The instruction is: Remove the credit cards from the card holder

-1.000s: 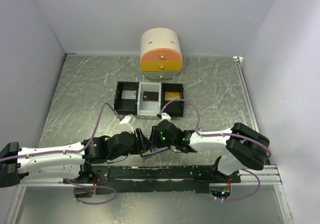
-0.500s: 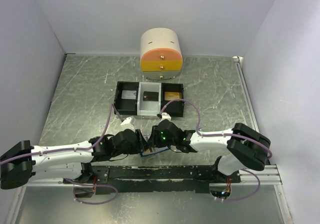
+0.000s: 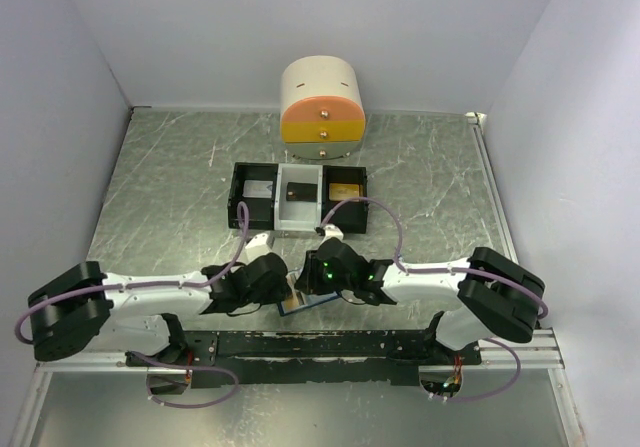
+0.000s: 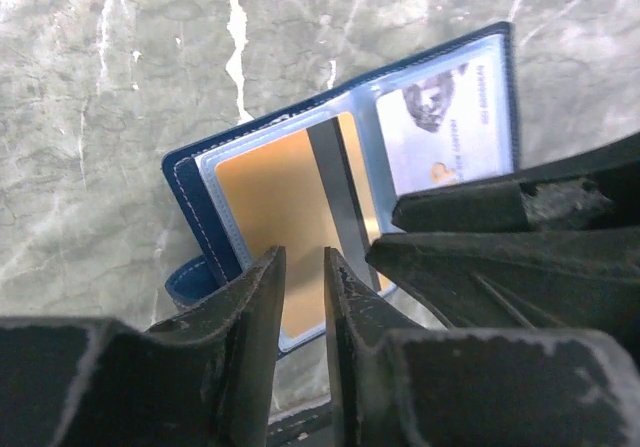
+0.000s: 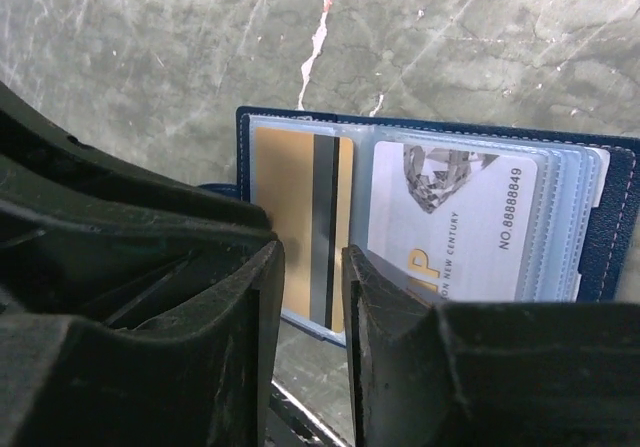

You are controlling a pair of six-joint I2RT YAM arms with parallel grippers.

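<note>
Left tool (image 4: 300,267) and right tool (image 5: 312,267) are over the open card holder (image 4: 190,197)

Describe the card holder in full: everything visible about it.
The card holder lies open, flat on the marbled table. It has a dark blue stitched cover and clear plastic sleeves. One side holds a gold card with a black stripe, the other a white printed card. The left gripper and right gripper, fingers narrowly apart, stand over its gold-card side; contact unclear.

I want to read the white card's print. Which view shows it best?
Right wrist: the white card faces the camera, print legible. Left wrist shows it smaller, partly covered. Top external: not discernible.
</note>
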